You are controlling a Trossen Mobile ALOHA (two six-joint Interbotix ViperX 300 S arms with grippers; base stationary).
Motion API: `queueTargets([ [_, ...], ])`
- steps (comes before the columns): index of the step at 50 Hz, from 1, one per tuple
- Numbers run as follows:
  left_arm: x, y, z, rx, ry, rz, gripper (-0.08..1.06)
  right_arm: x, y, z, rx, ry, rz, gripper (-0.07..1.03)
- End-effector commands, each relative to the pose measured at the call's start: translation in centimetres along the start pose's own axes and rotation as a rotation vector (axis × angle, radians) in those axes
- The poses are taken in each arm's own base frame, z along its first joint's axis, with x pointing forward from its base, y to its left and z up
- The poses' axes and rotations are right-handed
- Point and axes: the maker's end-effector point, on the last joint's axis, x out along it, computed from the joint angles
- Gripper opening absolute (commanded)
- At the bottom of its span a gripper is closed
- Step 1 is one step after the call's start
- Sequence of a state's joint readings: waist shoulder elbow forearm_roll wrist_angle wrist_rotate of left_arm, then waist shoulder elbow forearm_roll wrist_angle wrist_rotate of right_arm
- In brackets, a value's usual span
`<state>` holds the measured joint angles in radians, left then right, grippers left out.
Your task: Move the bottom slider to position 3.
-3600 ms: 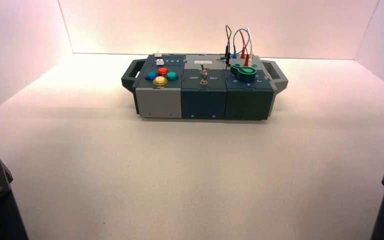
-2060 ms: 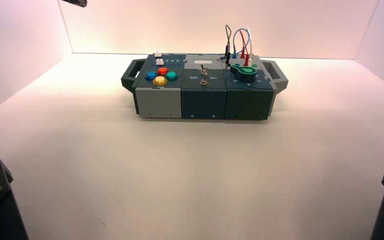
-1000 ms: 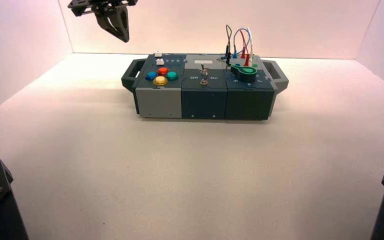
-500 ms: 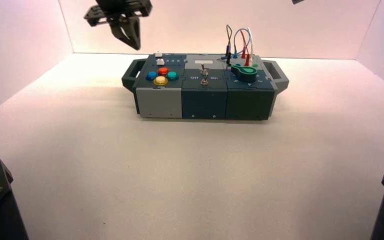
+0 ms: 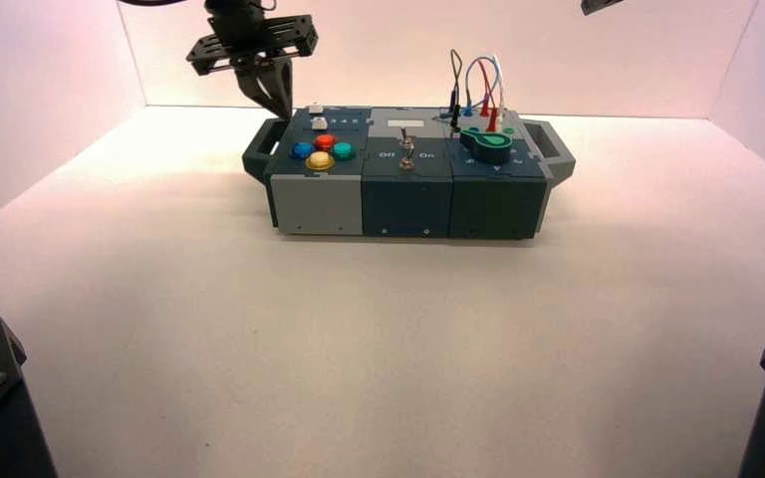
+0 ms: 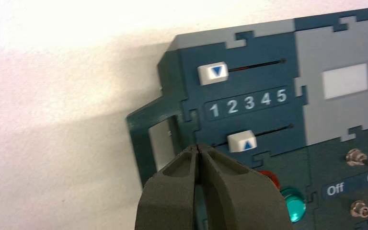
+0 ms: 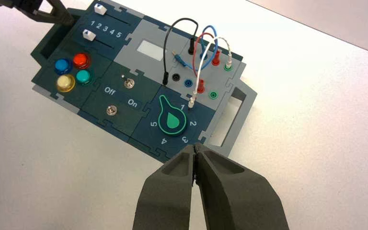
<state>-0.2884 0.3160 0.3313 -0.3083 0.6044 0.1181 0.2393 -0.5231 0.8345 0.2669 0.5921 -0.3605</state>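
Observation:
The bottom slider [image 6: 242, 141] is a small white knob with a blue arrow, on the track nearest the coloured buttons; it stands roughly below the numeral 2. It also shows in the high view [image 5: 319, 122] and the right wrist view [image 7: 89, 35]. My left gripper [image 5: 277, 103] hangs above the box's left rear corner; in its wrist view [image 6: 199, 147] it is shut and empty, its tips short of the knob, by the left handle. My right gripper [image 7: 194, 146] is shut and empty, high above the box's right end, only just in the high view [image 5: 598, 5].
The second white slider [image 6: 212, 73] sits at numeral 1 on the far track. Red [image 5: 325, 141], blue [image 5: 302, 150], yellow [image 5: 320, 160] and green [image 5: 343, 151] buttons lie beside the sliders. Two toggle levers [image 5: 407, 153], a green knob [image 5: 489, 145] and looped wires [image 5: 478, 85] fill the rest of the box.
My left arm has come in from the upper left and moved down and right to the box's left rear corner. My right gripper has appeared at the top right edge.

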Motion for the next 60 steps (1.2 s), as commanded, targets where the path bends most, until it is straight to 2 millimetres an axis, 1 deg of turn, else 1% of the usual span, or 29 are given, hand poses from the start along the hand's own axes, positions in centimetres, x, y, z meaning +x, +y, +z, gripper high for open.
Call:
queueTargets([
  [1, -1.1, -1.4, 1.8, 0.021, -0.054, -0.015, -0.03, -0.3, 0.0, 0.8, -0.008, -0.027, -0.004, -0.02],
  [17, 0.0, -1.8, 2.0, 0.003, -0.041, -0.017, -0.03, -0.4, 0.0, 0.8, -0.007, -0.028, -0.005, -0.02],
  [26, 0.1, -2.9, 2.2, 0.023, -0.044, -0.026, -0.03, -0.2, 0.0, 0.7, -0.007, -0.024, -0.004, -0.02],
  [35, 0.4, -3.4, 2.3, 0.034, -0.037, -0.031, -0.03, -0.1, -0.1, 0.7, -0.006, -0.019, -0.004, -0.02],
  [48, 0.8, -3.5, 1.8, 0.017, -0.012, -0.033, -0.03, 0.0, -0.1, 0.6, -0.005, -0.016, -0.003, -0.02],
  [60, 0.8, -3.5, 1.6, 0.017, -0.004, -0.033, -0.03, 0.0, -0.1, 0.6, -0.005, -0.015, -0.003, -0.02],
])
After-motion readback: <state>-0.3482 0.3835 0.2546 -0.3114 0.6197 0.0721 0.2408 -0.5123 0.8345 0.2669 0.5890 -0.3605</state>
